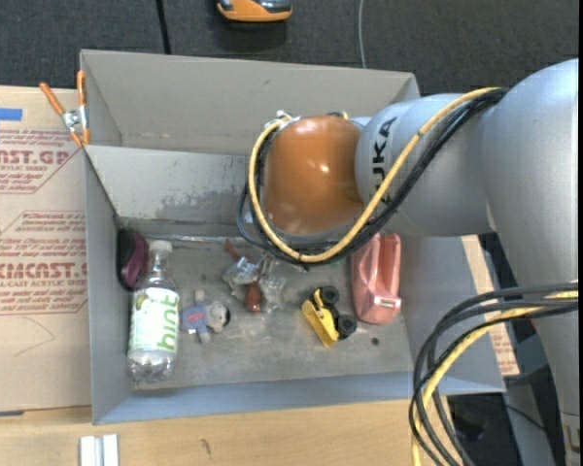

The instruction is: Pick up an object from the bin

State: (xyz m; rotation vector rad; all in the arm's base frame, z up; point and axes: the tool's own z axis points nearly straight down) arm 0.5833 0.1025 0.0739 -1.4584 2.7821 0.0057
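Grey metal bin (107,221), contents and arm. Fingers (249,272): low over the middle of the bin floor, under the arm's orange cover (306,175); whether they are released or clenched cannot be told, nor whether anything sits between them. Nearest item: small clear crumpled piece (241,278), right at the fingers. Small red-brown piece (255,299): just beside them, on the near side. Grey, blue and pink toy (206,318): near, toward the view's left and nearer the front wall. Clear bottle with green label (154,326): well apart to the view's left, lying flat. Dark maroon item (131,258): beyond the bottle's cap, against the left wall. Yellow-and-black toy vehicle: near, to the view's right. Pink container (377,278): beyond the toy vehicle, farther right.
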